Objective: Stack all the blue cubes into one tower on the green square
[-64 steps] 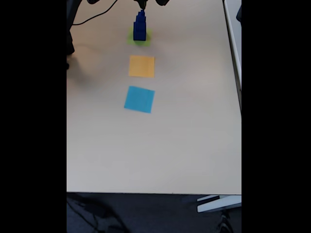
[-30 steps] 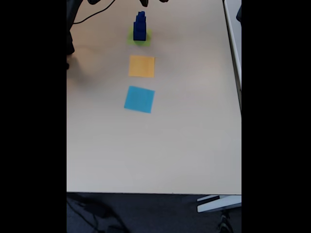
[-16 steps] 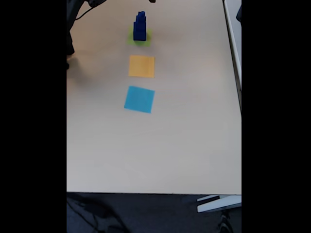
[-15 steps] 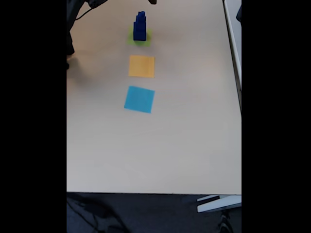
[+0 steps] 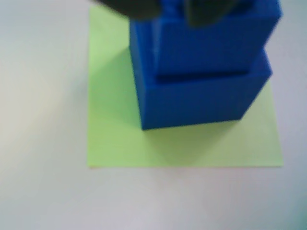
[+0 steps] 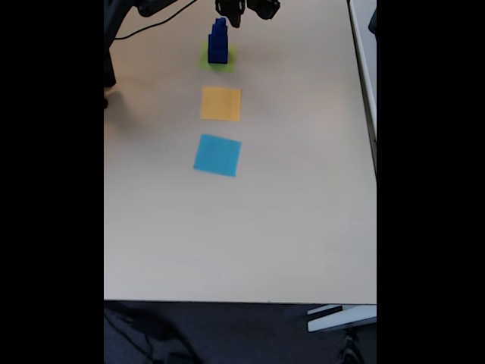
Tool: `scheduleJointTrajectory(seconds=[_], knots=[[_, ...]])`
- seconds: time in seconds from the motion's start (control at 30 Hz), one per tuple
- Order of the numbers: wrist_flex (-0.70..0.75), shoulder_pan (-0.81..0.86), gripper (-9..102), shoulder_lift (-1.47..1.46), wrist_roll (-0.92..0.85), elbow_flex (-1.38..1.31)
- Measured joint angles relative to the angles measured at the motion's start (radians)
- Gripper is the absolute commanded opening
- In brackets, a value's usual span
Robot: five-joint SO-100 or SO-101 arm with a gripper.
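The tower (image 6: 218, 44) of blue cubes (image 5: 204, 72) stands on the green square (image 6: 218, 58) near the far edge of the table (image 6: 288, 212) in the fixed view. In the wrist view the largest cube sits at the bottom with a smaller one squarely on top of it; the base rests toward the upper right part of the green paper, leaving a wide bare strip of green on the left and along the bottom. The upper tiers run out of the top of that picture.

The gripper (image 6: 236, 18) hangs just above and a little to the right of the tower's top in the fixed view. Dark, blurred finger shapes overlap the upper cube at the top edge of the wrist view (too soft to judge contact), so I cannot tell whether the jaws are parted or closed.

Nearer to the camera, in line with the tower, lie an orange square (image 6: 220, 103) and then a light-blue square (image 6: 217, 155), each flat and well apart from the cubes. A black cable (image 6: 148, 27) trails across the far left corner.
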Motion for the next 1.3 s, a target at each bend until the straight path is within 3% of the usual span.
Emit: scheduleJointTrajectory(seconds=[1.3], knots=[[0.000,-0.041,0,0.049,0.041,0.091]])
